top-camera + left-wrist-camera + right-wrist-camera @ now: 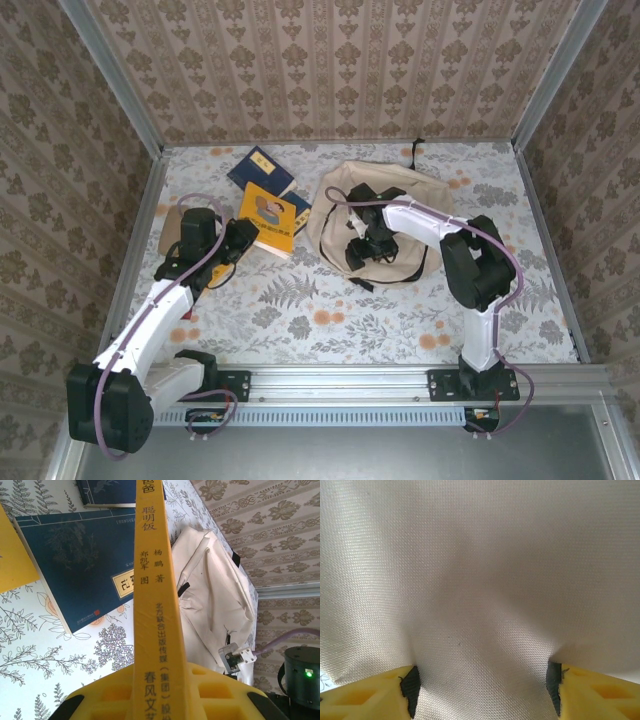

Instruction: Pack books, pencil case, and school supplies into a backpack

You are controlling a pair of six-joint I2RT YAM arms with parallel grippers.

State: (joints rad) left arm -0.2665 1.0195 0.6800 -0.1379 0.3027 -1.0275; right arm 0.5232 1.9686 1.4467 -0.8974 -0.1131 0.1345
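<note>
Left of the backpack (400, 185), the left gripper (238, 240) is clamped on a yellow book (268, 222), probably to carry it over. Its wrist view shows the spine pinched edge-on, with a navy book (75, 565) beyond. On the backpack, the right gripper (362, 250) presses down with jaws wide and nothing grasped, likely about to grip it. Its wrist view shows fabric dimpled between the fingers (375, 692).

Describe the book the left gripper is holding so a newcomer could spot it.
Find the beige backpack in the middle of the floral table, then look just left of it. It is the yellow book clamped by the left gripper. Its bright cartoon cover sets it apart from the dark navy books beside it.
</note>
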